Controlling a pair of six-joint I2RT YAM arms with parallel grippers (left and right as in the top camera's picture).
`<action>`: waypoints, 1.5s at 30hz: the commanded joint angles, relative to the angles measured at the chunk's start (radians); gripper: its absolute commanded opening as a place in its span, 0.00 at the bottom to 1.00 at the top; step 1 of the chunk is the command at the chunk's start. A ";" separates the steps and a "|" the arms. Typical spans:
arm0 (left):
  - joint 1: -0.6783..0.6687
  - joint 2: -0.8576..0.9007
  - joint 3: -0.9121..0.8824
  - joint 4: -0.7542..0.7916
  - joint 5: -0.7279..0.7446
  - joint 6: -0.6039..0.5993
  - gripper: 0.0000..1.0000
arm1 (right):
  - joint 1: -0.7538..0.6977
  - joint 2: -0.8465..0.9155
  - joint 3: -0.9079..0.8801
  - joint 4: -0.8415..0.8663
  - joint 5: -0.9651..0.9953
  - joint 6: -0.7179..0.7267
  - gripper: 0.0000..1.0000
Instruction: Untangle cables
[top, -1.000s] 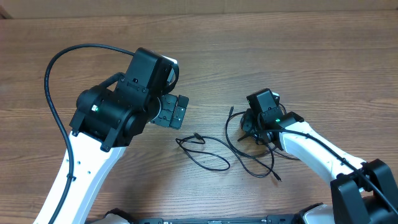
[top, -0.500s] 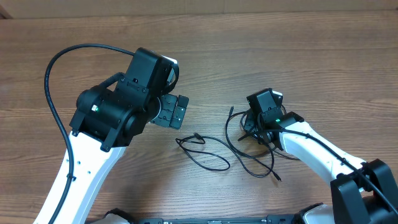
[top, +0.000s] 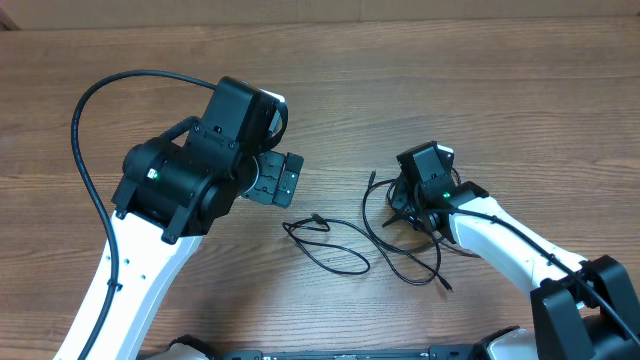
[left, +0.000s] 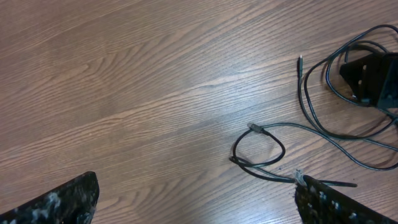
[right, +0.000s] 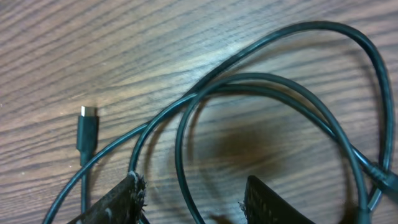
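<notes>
Thin black cables (top: 318, 220) lie on the wooden table between the arms. One forms a small loop with a plug (left: 255, 128) in the left wrist view. The others are bunched under my right gripper (top: 403, 207). In the right wrist view my right gripper (right: 193, 202) is low over the table with its jaws apart. One cable strand (right: 181, 168) runs between the fingers without being pinched, and a plug (right: 87, 127) lies to the left. My left gripper (left: 196, 202) hangs wide open above bare wood, left of the looped cable, holding nothing.
The thick black wire (top: 85, 150) of the left arm arcs over the table's left side. The right gripper's body (left: 373, 78) shows at the far right of the left wrist view. Bare wood lies at the back and far right.
</notes>
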 joint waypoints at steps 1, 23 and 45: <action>0.004 0.008 0.000 0.003 -0.014 -0.013 1.00 | 0.004 0.006 -0.061 0.064 0.003 0.000 0.51; 0.004 0.008 0.000 0.003 -0.014 -0.013 1.00 | 0.004 -0.011 -0.147 0.221 -0.019 -0.027 0.04; 0.004 0.008 0.000 0.003 -0.014 -0.013 0.99 | 0.004 -0.261 0.963 -0.072 0.311 -0.456 0.04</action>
